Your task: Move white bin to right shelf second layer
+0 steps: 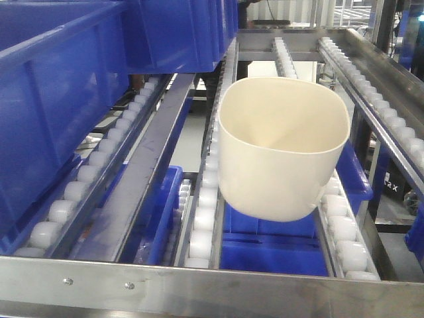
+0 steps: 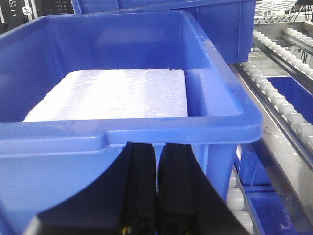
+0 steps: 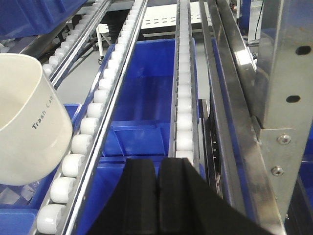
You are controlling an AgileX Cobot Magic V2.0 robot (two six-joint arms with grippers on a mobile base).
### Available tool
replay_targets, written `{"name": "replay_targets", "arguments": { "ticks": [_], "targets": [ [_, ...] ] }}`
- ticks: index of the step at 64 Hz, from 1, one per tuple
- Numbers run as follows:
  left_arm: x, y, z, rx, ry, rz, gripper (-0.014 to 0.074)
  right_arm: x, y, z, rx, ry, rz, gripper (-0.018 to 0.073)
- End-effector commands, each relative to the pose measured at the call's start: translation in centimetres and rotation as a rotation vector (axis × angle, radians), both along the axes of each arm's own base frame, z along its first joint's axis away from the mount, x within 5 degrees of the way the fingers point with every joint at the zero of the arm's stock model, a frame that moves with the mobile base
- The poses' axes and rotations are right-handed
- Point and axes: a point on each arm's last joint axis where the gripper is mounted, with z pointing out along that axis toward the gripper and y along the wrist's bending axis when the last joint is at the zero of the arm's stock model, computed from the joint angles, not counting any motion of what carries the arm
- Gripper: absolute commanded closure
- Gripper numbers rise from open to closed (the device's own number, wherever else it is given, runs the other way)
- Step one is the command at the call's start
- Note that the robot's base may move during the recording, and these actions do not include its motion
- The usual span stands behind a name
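The white bin (image 1: 281, 146) was seen resting tilted on the roller level (image 1: 205, 199) of the rack, its open mouth turned up and toward the front camera. It sat between two roller tracks, its left side against one row of white rollers and its right side over another row (image 1: 344, 232). Below it, blue crates (image 1: 271, 248) on a lower level were visible through the gap between the tracks. A riveted steel lip (image 1: 199, 281) ran across the front of the level, near the bin's bottom but apart from it.

In the right wrist view, the bin (image 3: 29, 122) was seen at the left edge, lettered "Trash Can" on its side, touching the rollers (image 3: 80, 142) beside it. The right claw (image 3: 157, 196) was pressed together, with nothing between its fingers, and lay well apart from the bin, over a blue crate (image 3: 142, 107).

In the left wrist view, the left claw (image 2: 156, 191) was likewise pressed together and empty, just before the wall of a blue crate (image 2: 122, 137) in which a white slab (image 2: 112, 95) lay
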Motion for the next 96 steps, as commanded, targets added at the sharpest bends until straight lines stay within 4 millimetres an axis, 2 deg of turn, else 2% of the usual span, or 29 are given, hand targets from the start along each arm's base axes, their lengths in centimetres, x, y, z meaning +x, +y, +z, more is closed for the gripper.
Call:
{"name": "replay_targets", "arguments": {
  "ticks": [1,96],
  "targets": [
    [0.03,0.03,-0.41,-0.019,-0.059,0.002,0.0512,-0.14,-0.02,1.54,-0.014,-0.134,-0.004,0.0526],
    [0.03,0.03,-0.41,-0.019,-0.059,0.002,0.0512,-0.16,0.02,2.02,-0.044,-0.187,0.001,0.0526]
  ]
}}
